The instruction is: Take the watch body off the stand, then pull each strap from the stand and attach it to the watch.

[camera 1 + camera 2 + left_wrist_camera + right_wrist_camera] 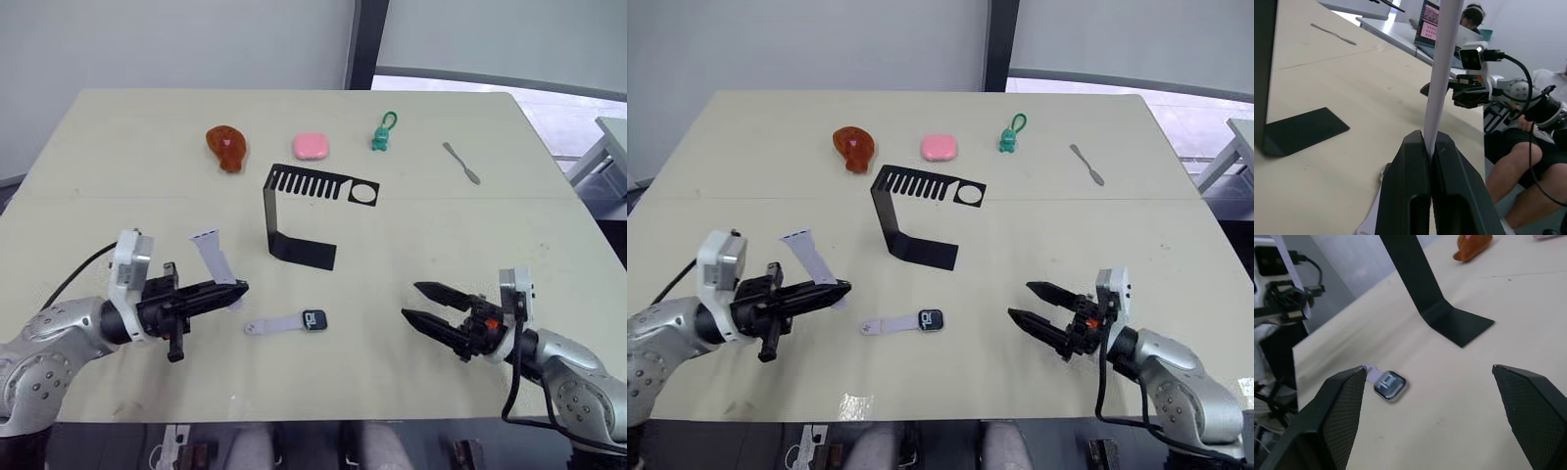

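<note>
The watch body (313, 320) lies flat on the table in front of the black stand (294, 211), with one pale strap (274, 326) joined to its left side. My left gripper (235, 291) is shut on the second strap (212, 257), which rises from the fingers up and back; in the left wrist view that strap (1442, 68) stands between the closed pads. At the right, my right gripper (413, 302) is open and holds nothing, a short way right of the watch. From the right wrist view, the watch body (1390, 385) lies ahead between the spread fingers.
Along the far side of the table sit a brown drumstick-shaped toy (226, 148), a pink rounded object (311, 147), a green keychain figure (383, 134) and a grey metal tool (460, 163). A person sits beyond the table in the left wrist view.
</note>
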